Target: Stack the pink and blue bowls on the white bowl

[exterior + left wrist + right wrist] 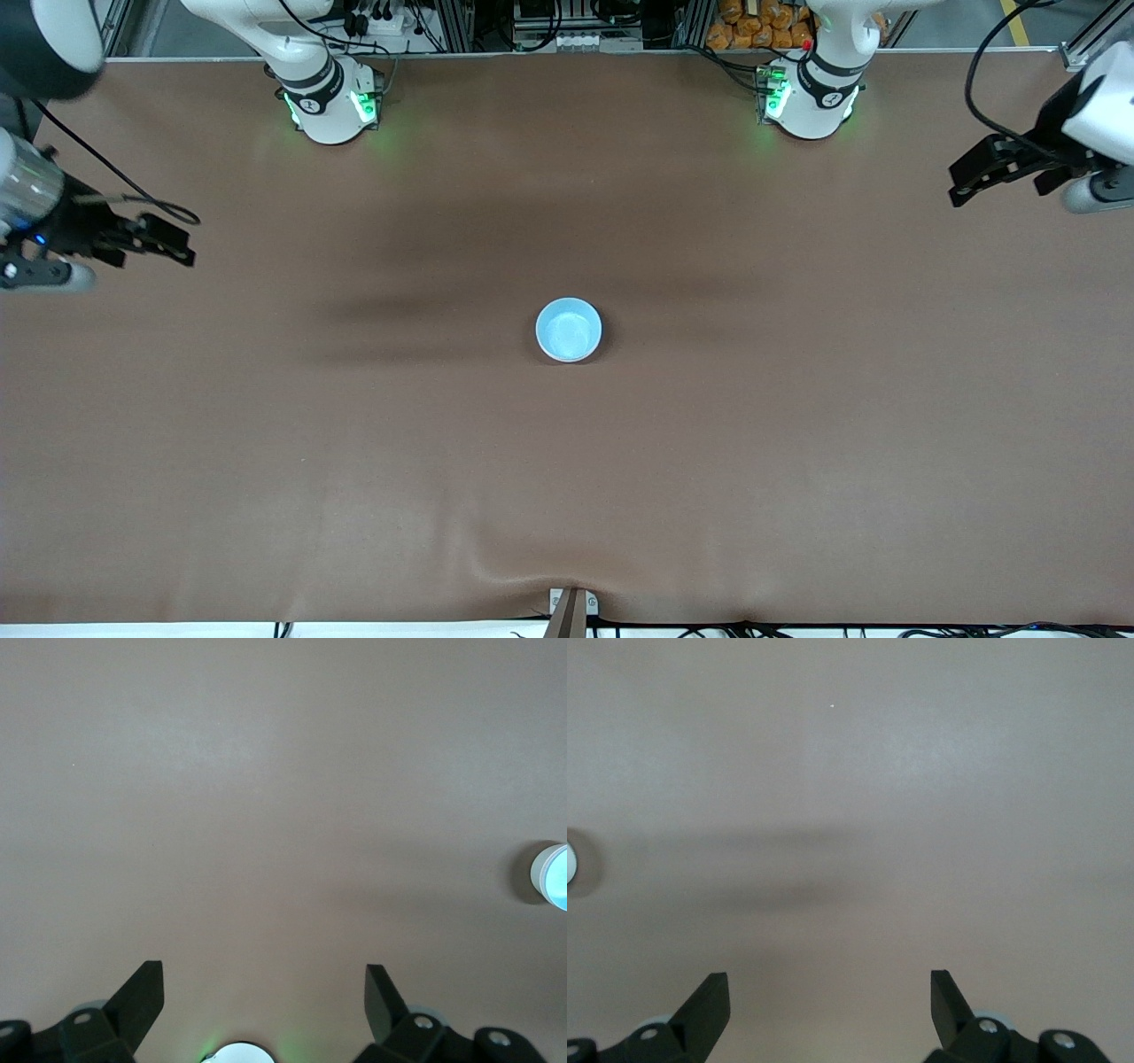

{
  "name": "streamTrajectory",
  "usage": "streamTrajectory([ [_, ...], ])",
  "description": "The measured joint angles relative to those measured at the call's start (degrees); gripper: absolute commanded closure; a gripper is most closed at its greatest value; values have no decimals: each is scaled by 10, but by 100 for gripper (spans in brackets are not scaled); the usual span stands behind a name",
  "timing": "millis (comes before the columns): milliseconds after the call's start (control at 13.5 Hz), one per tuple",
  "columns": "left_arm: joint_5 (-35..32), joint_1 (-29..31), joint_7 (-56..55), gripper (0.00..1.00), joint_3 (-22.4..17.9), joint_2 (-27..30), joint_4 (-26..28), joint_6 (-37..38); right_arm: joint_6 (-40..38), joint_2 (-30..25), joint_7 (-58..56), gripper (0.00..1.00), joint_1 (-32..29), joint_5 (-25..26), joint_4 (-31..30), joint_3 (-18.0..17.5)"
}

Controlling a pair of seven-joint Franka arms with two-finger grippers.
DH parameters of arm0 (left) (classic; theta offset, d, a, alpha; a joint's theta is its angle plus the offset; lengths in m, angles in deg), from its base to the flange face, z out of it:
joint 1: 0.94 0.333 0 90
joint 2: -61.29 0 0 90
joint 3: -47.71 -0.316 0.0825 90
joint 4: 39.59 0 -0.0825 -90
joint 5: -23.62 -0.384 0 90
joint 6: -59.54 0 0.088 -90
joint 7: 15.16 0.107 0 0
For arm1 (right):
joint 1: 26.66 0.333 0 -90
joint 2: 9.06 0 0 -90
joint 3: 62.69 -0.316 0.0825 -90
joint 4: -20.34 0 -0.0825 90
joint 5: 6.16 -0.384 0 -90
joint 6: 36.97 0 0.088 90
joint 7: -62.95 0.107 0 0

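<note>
Blue bowl (569, 330) mid-table, no writing visible. My left gripper (970, 182) and right gripper (168, 245) spread, empty, over table ends.

Even, diffuse overhead light is falling on the brown table (797, 443), leaving it moderately bright without hard glare, while soft, smeared horizontal shadow bands are lying across its middle beside the blue bowl (569, 330), whose inside is showing a pale sheen. Green indicator lights are glowing on both arm bases and tinting the cloth around them. In both wrist views the tabletop is looking hazy and washed-out, and the bowl's rim at the left wrist view's edge (554, 877) is appearing overexposed and soft.
</note>
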Motion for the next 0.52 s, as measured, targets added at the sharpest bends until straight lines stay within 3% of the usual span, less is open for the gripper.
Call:
streamTrajectory([
  [149, 0, 0, 1, 0, 1, 3, 0, 0, -41, -1, -7, 0, -6, 6, 33, -10],
  [520, 0, -1, 1, 0, 0, 4, -3, 0, -47, 0, -22, 0, -11, 9, 39, -10],
])
